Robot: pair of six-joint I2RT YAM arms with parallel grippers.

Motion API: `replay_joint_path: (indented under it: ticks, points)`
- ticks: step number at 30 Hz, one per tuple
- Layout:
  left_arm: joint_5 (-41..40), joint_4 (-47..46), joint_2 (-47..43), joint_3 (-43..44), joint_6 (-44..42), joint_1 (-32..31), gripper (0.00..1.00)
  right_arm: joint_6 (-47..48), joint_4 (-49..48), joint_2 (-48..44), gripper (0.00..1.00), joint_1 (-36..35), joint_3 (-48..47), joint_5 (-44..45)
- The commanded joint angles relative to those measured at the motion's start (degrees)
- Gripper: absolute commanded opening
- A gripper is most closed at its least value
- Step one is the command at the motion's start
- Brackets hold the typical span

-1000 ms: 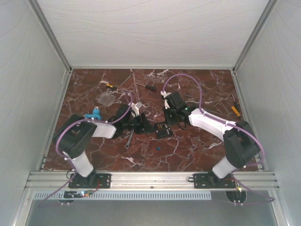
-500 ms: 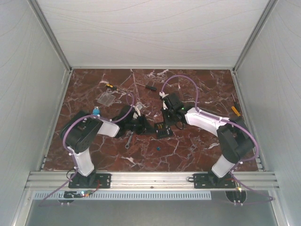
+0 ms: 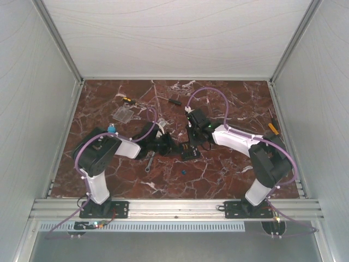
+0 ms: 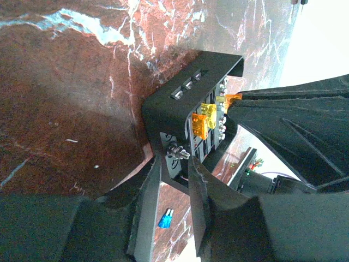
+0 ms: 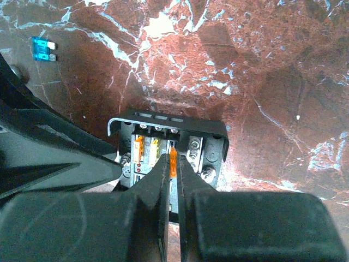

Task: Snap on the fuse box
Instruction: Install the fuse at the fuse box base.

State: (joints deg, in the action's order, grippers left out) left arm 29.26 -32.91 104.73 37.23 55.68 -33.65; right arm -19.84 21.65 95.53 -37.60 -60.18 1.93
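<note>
The fuse box (image 3: 188, 151) is a small black box on the marble table, with orange and yellow fuses inside; it also shows in the left wrist view (image 4: 185, 103) and the right wrist view (image 5: 210, 134). My left gripper (image 3: 172, 146) reaches it from the left, and in its own view the left gripper (image 4: 174, 161) is closed on the box's near flange by a screw. My right gripper (image 3: 193, 140) hangs over the box from behind. In its own view the right gripper (image 5: 173, 164) is shut on a thin orange fuse (image 5: 174, 158) above the box's slots.
A loose blue fuse (image 3: 183, 171) lies just in front of the box. A flat clear cover (image 3: 123, 113) lies at the back left. A small wrench (image 3: 149, 162) lies by the left gripper. Screwdrivers lie at the back (image 3: 174, 100) and right (image 3: 272, 128).
My right gripper has moved slightly left and closer over the fuse box. The left arm's elbow has swung right while its gripper stays at the box.
</note>
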Motion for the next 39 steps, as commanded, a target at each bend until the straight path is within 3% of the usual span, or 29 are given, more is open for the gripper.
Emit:
replay_joint_path:
  ticks: [1,26,39]
  points:
    - [-1.6,-1.2,1.1,2.1,1.5,-0.4,0.29,-1.5,-1.2,0.6,0.0,-0.7,-1.8,2.1]
    - [-7.1,1.9,1.7,0.0,7.2,-1.6,0.26,-7.1,0.0,2.5,0.0,-2.2,-3.2,7.0]
    - [-7.0,1.1,1.6,-0.6,8.4,-1.6,0.25,-3.0,1.0,1.2,0.0,-2.6,-2.8,8.3]
